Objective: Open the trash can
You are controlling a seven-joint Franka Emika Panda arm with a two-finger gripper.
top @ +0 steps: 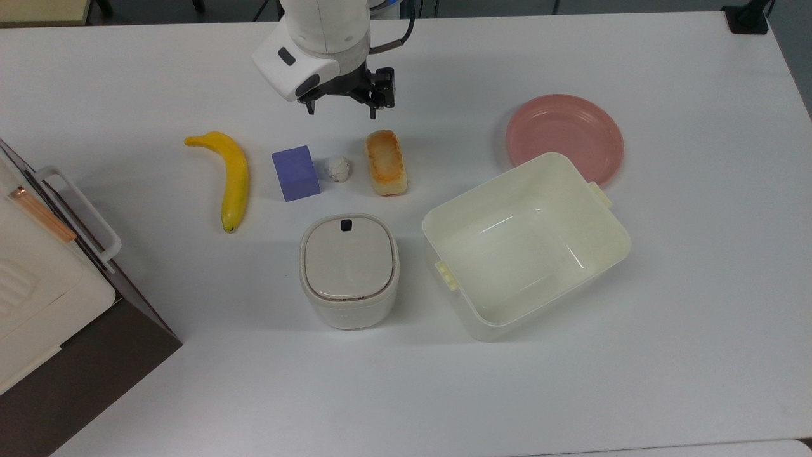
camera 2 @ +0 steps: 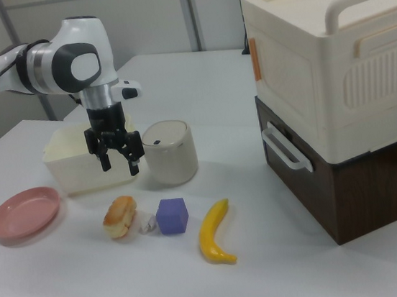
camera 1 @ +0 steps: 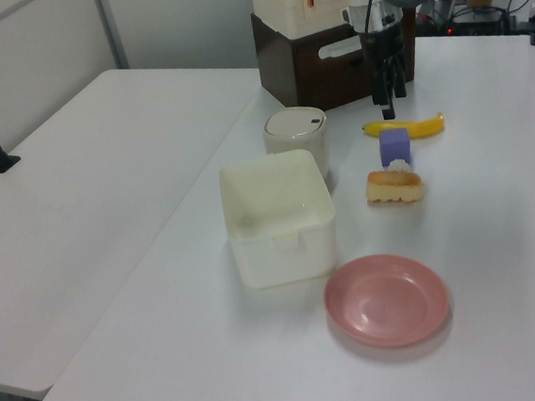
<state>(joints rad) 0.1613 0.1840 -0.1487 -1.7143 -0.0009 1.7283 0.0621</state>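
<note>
Near the top centre of the top view, the end effector (top: 347, 105) hangs over the table (top: 666, 330), fingers spread and holding nothing. Below it, at centre frame, sits the trash can (top: 349, 271), lid shut, black button (top: 346, 225) on the lid's upper edge. The approach seems barely begun; next it likely must cross over the bread (top: 385, 162) and come down on that button.

No readable text, labels, brand names, numbers or signs appear on any object or surface in these three views.
</note>
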